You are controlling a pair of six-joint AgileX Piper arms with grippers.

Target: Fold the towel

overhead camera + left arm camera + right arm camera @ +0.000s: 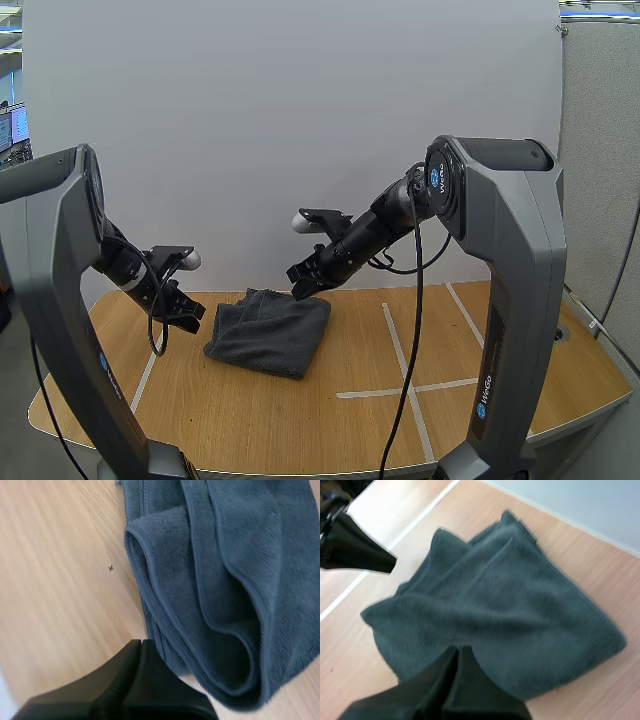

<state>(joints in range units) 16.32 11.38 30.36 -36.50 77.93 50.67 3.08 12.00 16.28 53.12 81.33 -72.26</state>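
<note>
The towel [270, 332] lies folded, so the left gripper [192, 314] at its 9 o'clock and right gripper [302, 289] at 12 o'clock hang closed, empty

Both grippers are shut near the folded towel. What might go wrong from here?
The towel has loose, bulging layers beside the left gripper; a brush there may undo the fold. The right gripper hangs low over the towel's far edge, so a low sideways move might snag and drag it.
</note>
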